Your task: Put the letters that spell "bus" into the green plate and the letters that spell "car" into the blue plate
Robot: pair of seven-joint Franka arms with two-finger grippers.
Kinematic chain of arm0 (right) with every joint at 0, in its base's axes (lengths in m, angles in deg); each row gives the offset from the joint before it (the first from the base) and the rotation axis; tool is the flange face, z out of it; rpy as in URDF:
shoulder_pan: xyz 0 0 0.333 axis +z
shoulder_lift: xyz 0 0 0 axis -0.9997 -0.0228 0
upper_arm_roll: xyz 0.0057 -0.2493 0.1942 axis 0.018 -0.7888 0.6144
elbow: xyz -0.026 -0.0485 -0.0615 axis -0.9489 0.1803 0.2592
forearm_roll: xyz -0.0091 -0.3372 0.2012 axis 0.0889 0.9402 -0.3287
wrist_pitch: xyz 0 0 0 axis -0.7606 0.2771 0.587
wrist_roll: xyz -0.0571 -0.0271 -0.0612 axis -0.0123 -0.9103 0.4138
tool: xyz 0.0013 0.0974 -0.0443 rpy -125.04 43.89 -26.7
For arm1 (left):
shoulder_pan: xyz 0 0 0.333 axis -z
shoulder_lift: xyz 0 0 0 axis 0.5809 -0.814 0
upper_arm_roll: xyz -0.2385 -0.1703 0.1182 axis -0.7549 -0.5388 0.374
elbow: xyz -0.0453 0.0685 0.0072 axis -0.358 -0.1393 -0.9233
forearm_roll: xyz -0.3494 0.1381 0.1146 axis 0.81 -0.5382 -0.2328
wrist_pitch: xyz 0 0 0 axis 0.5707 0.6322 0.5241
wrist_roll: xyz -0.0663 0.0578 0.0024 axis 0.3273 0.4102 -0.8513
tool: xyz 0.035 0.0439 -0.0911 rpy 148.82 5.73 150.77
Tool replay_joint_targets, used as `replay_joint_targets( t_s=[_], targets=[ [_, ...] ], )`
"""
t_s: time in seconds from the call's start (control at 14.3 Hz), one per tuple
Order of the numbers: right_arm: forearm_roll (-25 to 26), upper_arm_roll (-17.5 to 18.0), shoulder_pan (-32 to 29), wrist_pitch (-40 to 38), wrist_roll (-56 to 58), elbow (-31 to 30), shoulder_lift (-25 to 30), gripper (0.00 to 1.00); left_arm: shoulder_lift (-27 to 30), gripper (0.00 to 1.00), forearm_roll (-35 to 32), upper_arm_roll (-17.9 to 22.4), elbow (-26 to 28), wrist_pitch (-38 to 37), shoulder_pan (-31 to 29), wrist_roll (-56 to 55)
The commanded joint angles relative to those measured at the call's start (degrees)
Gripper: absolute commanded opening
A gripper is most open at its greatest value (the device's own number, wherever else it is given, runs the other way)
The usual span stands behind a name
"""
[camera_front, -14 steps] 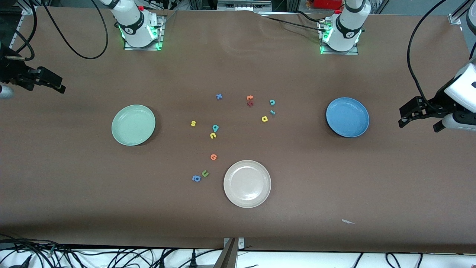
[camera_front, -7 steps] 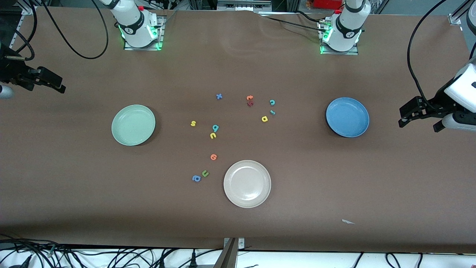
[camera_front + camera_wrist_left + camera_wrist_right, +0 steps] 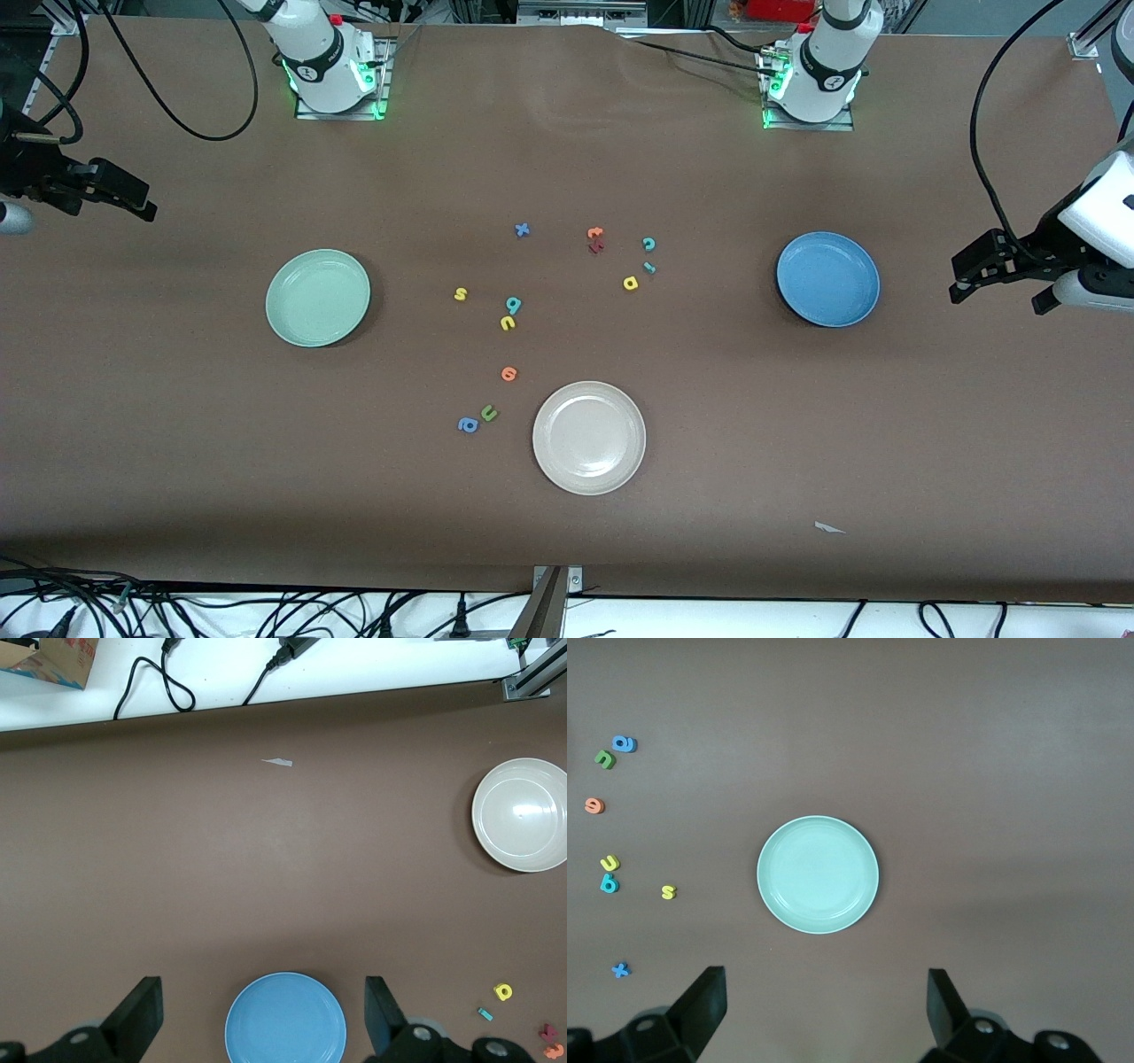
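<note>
The green plate lies toward the right arm's end of the table and the blue plate toward the left arm's end, both with nothing in them. Between them lie the yellow s, teal b and yellow u, then the teal c, teal r and yellow a. My right gripper hangs open over bare table at its own end. My left gripper hangs open over the table's end beside the blue plate.
A cream-white plate sits nearer the front camera than the letters. Other letters lie about: a blue x, orange and dark red ones, an orange one, a green u, a blue round one. A paper scrap lies near the front edge.
</note>
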Motion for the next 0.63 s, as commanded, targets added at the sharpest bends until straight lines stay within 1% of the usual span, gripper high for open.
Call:
replay_joint_targets(
  t_s=[0.0,0.56],
  targets=[
    [0.04,0.01,-0.27,-0.96,-0.01,0.75,0.08,1.0,0.29,1.0,-1.71,0.21,-0.71,-1.22,0.31,0.72],
    [0.04,-0.08,-0.27,-1.13,0.0,0.75,0.08,1.0,0.64,1.0,-3.73,-0.05,-0.88,-1.22,0.31,0.72]
  ],
)
